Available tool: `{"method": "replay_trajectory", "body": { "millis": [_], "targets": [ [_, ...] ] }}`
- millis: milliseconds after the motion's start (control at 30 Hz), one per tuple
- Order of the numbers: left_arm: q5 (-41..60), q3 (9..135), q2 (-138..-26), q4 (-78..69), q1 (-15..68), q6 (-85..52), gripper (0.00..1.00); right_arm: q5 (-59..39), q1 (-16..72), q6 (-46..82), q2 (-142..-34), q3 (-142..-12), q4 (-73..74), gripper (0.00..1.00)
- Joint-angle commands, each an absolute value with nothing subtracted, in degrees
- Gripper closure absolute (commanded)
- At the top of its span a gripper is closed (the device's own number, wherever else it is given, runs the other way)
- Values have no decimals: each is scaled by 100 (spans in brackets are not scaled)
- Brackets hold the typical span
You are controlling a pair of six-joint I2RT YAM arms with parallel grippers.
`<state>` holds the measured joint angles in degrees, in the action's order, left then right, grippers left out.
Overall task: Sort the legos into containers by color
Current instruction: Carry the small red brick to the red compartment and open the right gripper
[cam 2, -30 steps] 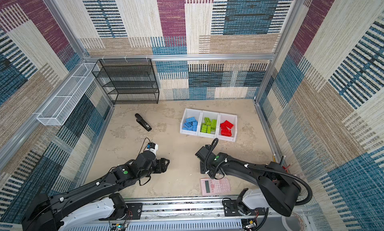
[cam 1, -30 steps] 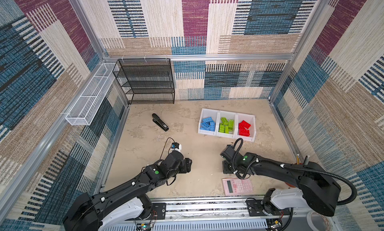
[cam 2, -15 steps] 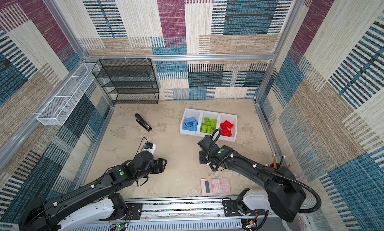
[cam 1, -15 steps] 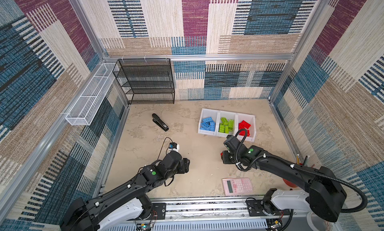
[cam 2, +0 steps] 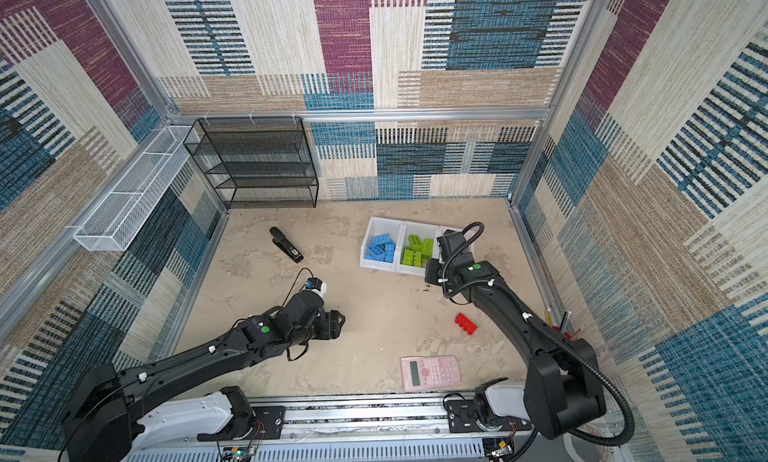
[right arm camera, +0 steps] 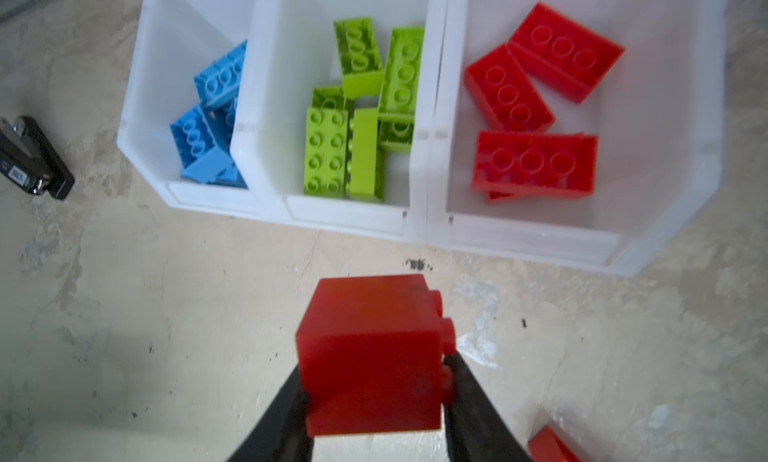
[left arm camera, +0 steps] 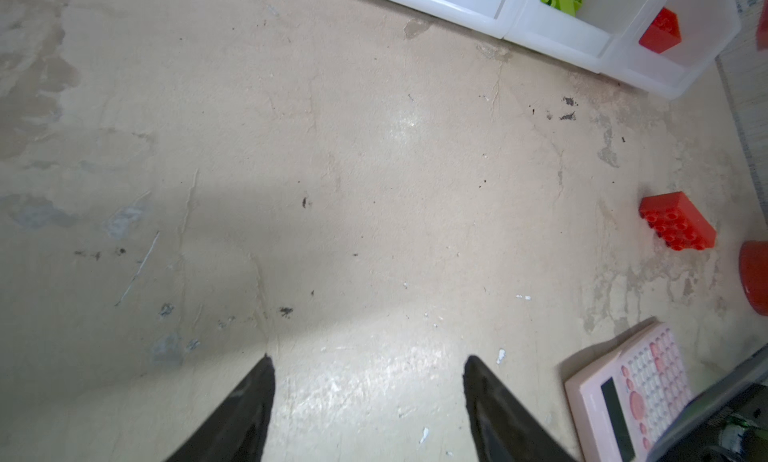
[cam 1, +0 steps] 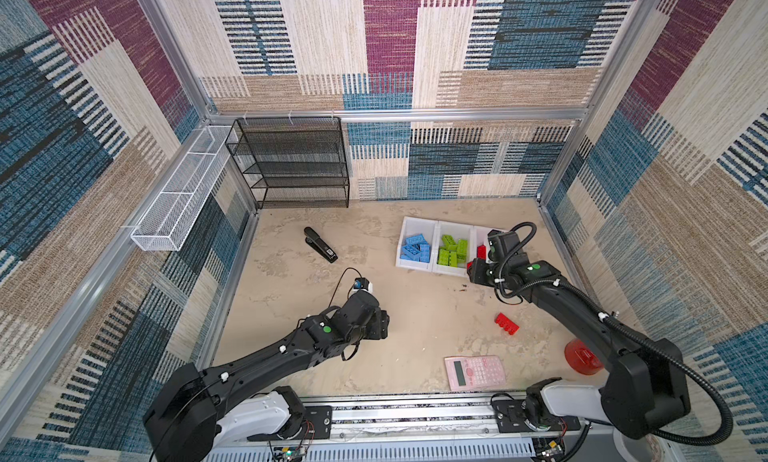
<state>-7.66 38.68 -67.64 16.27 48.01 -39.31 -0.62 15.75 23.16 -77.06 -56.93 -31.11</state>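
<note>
Three white containers stand in a row: one with blue legos [right arm camera: 208, 119], the middle one [right arm camera: 299, 32] with lime green legos [right arm camera: 361, 119], and the red container [right arm camera: 665, 107] with three red legos showing. My right gripper [right arm camera: 376, 381] is shut on a red lego [right arm camera: 370, 348], held above the table just in front of the green and red containers. In both top views that gripper [cam 1: 478, 269] hides most of the red container. Another red lego [cam 1: 507, 324] [left arm camera: 677, 221] lies loose on the table. My left gripper [left arm camera: 368, 364] stands open and empty over bare table.
A black stapler [cam 1: 320, 245] lies left of the containers. A pink calculator [cam 1: 475, 372] sits near the front edge, with a red round object [cam 1: 582, 356] to its right. A black mesh rack [cam 1: 291, 161] and a white wire basket [cam 1: 178, 198] stand at the back left.
My right gripper has carried the red lego from the front middle of the table back and right to the containers. This uncovered the loose red lego. The left arm has barely moved.
</note>
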Motion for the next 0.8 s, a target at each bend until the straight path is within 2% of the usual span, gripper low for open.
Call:
{"method": "replay_trajectory", "body": {
  "millis": [0, 167, 433, 767],
  "targets": [
    [-474, 4157, -7118, 1534, 4798, -3682, 27, -414, 1178, 2129, -7979, -5873, -2588, 59],
    [-226, 4401, -7627, 1514, 4795, -3783, 28, -740, 572, 2128, -8563, -6150, -2161, 59],
    [-147, 4516, -7970, 1478, 4791, -3844, 29, -919, 230, 2066, -9268, -6580, -1958, 58],
    [-188, 4622, -7970, 1626, 4795, -3830, 29, -982, 176, 1996, -9418, -6622, -1880, 33]
  ]
}}
